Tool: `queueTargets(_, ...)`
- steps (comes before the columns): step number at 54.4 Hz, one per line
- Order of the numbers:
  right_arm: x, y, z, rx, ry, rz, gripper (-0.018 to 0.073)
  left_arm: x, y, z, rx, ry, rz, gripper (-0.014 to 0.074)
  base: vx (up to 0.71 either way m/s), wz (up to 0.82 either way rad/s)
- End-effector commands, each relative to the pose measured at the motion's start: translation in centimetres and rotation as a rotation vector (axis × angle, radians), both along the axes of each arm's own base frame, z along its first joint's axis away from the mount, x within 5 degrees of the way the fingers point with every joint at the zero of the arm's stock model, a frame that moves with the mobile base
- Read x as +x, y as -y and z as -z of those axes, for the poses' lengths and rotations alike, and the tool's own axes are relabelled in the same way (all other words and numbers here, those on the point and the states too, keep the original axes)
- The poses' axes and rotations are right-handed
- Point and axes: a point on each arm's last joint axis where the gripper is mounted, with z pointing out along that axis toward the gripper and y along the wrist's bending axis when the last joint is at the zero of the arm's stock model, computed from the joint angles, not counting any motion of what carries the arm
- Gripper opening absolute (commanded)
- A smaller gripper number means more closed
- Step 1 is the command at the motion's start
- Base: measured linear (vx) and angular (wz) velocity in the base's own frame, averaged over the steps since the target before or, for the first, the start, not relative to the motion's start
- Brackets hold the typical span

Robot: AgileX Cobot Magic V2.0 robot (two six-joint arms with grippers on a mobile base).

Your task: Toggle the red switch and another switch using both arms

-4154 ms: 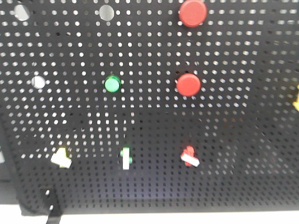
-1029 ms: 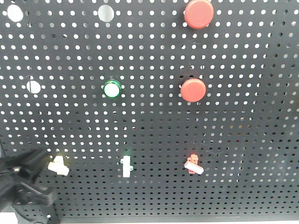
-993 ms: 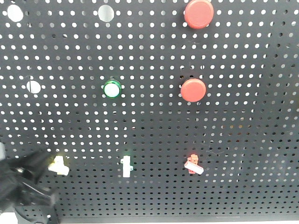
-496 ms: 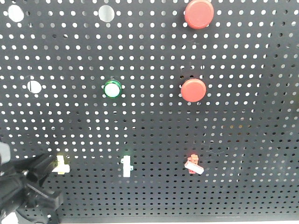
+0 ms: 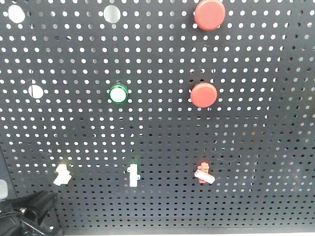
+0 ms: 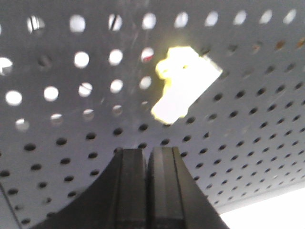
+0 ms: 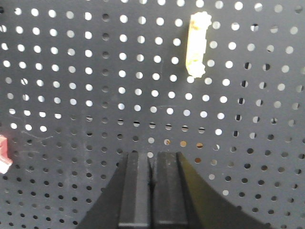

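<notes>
The red switch [image 5: 203, 173] is low on the black pegboard [image 5: 256, 147], its white lever slanting down to the right; its red edge [image 7: 4, 152] shows at the far left of the right wrist view. The other switch [image 5: 61, 174] [image 6: 183, 86], pale yellowish with a white lever, sits at lower left, lever slanting down-left. My left gripper [image 5: 29, 214] [image 6: 147, 155] is shut and empty, below that switch and apart from it. My right gripper [image 7: 151, 157] is shut and empty, facing the board to the right of the red switch; the front view does not show it.
A straight white lever on a greenish base [image 5: 133, 174] stands between the two switches. Two large round red push buttons [image 5: 204, 94] [image 5: 209, 14] and a green round button [image 5: 118, 93] sit higher. A yellow part [image 7: 198, 45] is fixed above the right gripper. The board's bottom edge [image 5: 197, 231] is close below.
My left gripper has dropped down and away from the pale yellowish switch. That switch's lever, earlier slanting down-right, now slants down-left. The red switch has not moved.
</notes>
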Motion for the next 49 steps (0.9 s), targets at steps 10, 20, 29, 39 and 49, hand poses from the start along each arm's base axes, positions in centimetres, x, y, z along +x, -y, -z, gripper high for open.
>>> queueTargets(10,0.6,-0.5,-1.8,-0.043,0.126,-0.048,-0.0006,-1.6,-0.5,-4.6,-0.097,0.242,0.000,0.0003,0.00,0.00)
queueTargets(20,2.0,-2.7,-1.0,0.000,0.103,-0.225,-0.0006,-3.3,-1.1,-5.1,-0.110,0.289,0.000,0.0003,0.00,0.00)
queueTargets(29,3.8,-5.3,0.4,0.022,0.061,-0.375,-0.0006,-4.1,-1.3,-4.3,-0.097,0.248,0.002,0.0003,0.00,0.00)
queueTargets(39,5.6,-7.7,0.8,0.079,0.046,-0.466,-0.0006,-4.2,-1.4,-3.7,-0.092,0.232,0.002,0.0003,0.00,0.00)
queueTargets(49,8.0,-9.8,-0.4,0.048,0.050,-0.496,-0.0006,-4.2,-1.4,-3.7,-0.091,0.231,0.002,0.0003,0.00,0.00)
